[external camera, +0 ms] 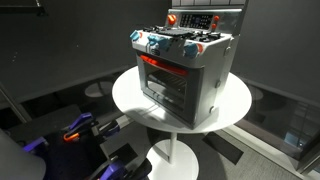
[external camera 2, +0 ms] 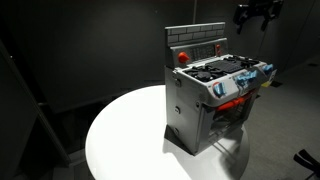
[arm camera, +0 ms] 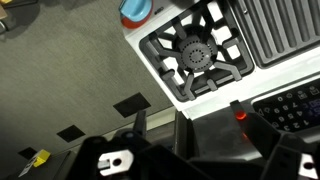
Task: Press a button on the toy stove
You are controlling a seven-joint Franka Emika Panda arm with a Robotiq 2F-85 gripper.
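Dim, dark room — table [external camera 2: 130, 130] brightly lit, slightly soft.

You're in a dark room: near-black walls [external camera 2: 80, 40] behind the setup in both exterior views. The light falls mostly on the round white table [external camera: 228, 105], which looks bright against everything else. It stands on a single white pedestal with a round foot [external camera: 178, 155]. The floor [arm camera: 70, 60] is dark grey carpet, and your wrist view shows a few darker square patches [arm camera: 128, 104] on it. Blue, purple and orange clamps sit low beside the table.
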